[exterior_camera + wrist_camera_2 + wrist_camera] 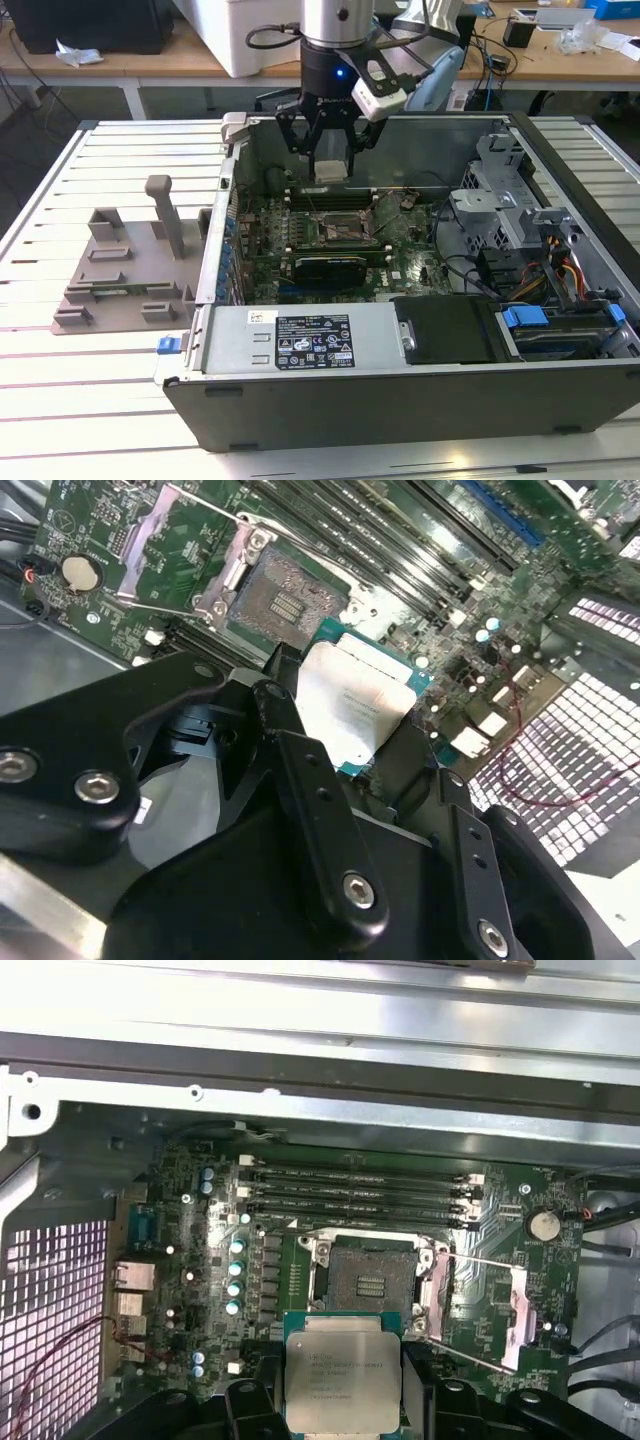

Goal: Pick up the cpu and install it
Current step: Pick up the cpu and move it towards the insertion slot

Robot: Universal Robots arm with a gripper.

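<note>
1. Exterior view: the hand (331, 158) is clamped on the cpu (330, 171), above the open socket (335, 228) inside the computer case (420, 400) on the worktop (100, 400).
2. Second wrist view: the cpu (355, 705) hangs clear of the board; a level grip matters here, I judge.
3. First wrist view: the cpu (343, 1370) appears beside the socket (368, 1280), not over it; squaring its edges to the frame seems key, since the contacts look delicate.
</note>
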